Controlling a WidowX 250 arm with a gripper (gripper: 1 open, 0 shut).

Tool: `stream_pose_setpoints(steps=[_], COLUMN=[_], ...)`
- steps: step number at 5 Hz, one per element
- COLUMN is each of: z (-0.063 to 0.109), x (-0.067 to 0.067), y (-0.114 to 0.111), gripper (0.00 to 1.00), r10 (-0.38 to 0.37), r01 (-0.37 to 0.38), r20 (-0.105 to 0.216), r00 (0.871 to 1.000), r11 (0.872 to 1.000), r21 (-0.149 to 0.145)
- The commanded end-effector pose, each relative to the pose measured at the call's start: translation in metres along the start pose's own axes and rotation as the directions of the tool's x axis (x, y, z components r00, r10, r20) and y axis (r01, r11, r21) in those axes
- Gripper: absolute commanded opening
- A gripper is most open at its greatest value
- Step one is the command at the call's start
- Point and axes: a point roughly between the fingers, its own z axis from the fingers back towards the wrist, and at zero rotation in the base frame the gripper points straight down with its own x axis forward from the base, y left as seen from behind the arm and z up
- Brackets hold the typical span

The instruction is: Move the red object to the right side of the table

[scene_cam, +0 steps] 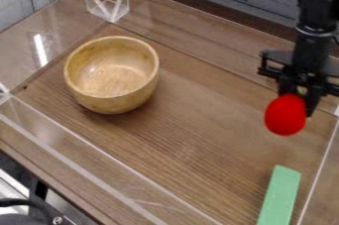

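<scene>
The red object (286, 116) is a small round bright red ball, hanging at the right side of the table (185, 120), close to the right acrylic wall. My black gripper (299, 96) comes straight down onto it from above and is shut on its top. The fingertips are partly hidden behind the ball. I cannot tell whether the ball touches the tabletop.
A wooden bowl (113, 72) stands at the left of the table. A flat light green block (281, 197) lies at the front right corner, just below the ball. Low clear acrylic walls (106, 4) edge the tabletop.
</scene>
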Motion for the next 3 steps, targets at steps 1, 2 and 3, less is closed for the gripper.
stream_pose_setpoints(steps=[1, 2, 3], z=[0.012, 0.008, 0.01], x=[0.009, 0.016, 0.024], y=[-0.017, -0.01, -0.002], gripper=[1.0, 1.0, 1.0], r10=[0.011, 0.013, 0.022], r01=[-0.011, -0.013, -0.021], r20=[0.048, 0.037, 0.038], r00=[0.999, 0.999, 0.999], r11=[1.0, 1.0, 1.0], r21=[-0.017, -0.014, -0.014])
